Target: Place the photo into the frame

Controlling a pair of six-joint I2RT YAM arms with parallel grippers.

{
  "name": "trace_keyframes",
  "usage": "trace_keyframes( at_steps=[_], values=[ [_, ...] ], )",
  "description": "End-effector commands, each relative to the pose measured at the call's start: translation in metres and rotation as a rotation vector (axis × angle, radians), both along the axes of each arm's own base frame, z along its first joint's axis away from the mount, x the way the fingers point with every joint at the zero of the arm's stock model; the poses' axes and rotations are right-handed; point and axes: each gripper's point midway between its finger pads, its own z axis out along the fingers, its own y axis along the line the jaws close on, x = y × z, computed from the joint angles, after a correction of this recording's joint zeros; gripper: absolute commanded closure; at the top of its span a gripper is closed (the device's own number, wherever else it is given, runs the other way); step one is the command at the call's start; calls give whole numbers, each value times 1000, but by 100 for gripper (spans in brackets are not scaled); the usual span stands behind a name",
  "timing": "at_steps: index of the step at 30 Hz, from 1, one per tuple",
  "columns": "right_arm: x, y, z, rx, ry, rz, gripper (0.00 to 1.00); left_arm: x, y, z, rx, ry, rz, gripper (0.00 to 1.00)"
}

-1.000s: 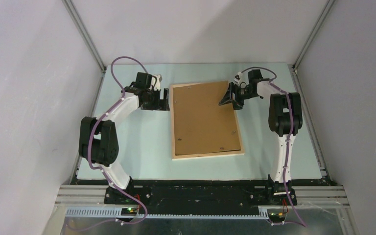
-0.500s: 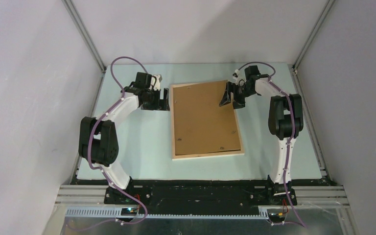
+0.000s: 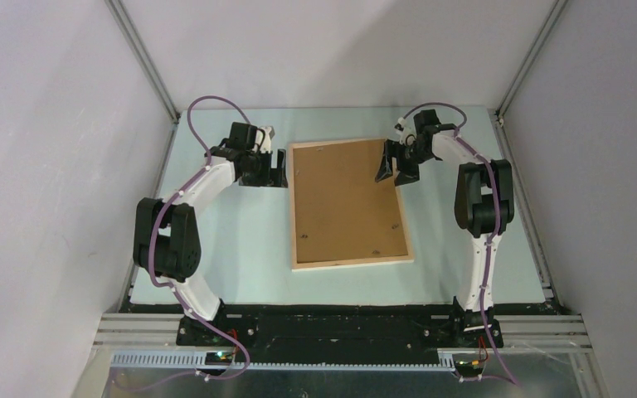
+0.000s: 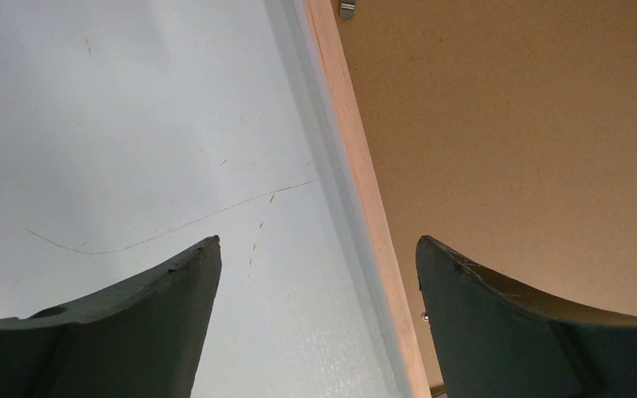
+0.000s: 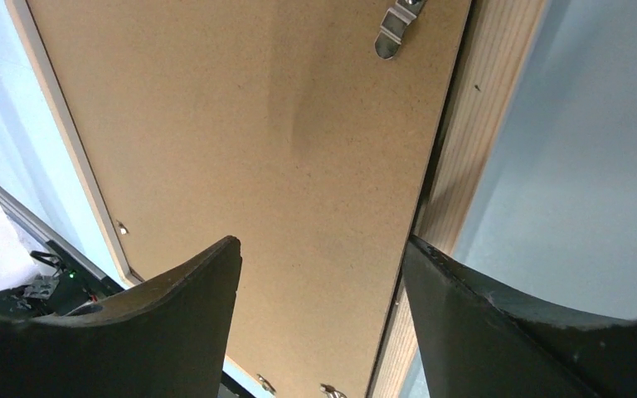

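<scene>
Presently: frame [image 3: 352, 263], face-down on table [image 3: 232, 249], backing board [image 3: 344, 199] laid in, unclipped. Left jaws: wide, empty, left rail beneath. Right jaws: wide, empty, right rail beneath. Photo: unseen. Step, seemingly: closing back; next needs clips [image 5: 398, 29] turned.

The top camera sits high above and behind the arm bases. It looks down and toward the far wall, wide enough to take in the whole table [image 3: 240, 240] and the whole frame [image 3: 352, 263]. The left wrist camera sits close over the table and looks down between the spread fingers of the left gripper [image 4: 318, 249] at the frame's left rail. The right wrist camera is equally close and looks between the spread fingers of the right gripper [image 5: 322, 245], from the right rail across to the left rail. All three views share the brown backing board [image 3: 344, 199].
</scene>
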Motion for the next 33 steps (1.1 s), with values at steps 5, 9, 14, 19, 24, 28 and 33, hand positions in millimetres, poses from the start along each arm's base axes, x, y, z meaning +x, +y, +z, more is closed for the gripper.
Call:
trace_keyframes(
  at_steps=[5,9,14,19,24,28,33],
  values=[
    [12,-4,46,-18,-129,11,25,4,1,24,-29,-62,5,9],
    [12,-4,49,-26,-141,12,25,4,0,24,-29,-61,5,9],
    [12,-5,49,-32,-145,14,26,4,1,24,-30,-62,5,9],
    [13,-8,52,-53,-168,15,26,4,1,24,-29,-62,5,9],
    [18,-17,53,-102,-223,4,28,4,1,24,-29,-62,8,9],
    [22,-27,48,-166,-272,-6,30,4,1,25,-29,-62,10,8],
    [25,-37,36,-227,-297,-15,33,2,3,28,-21,-72,8,6]
  ],
)
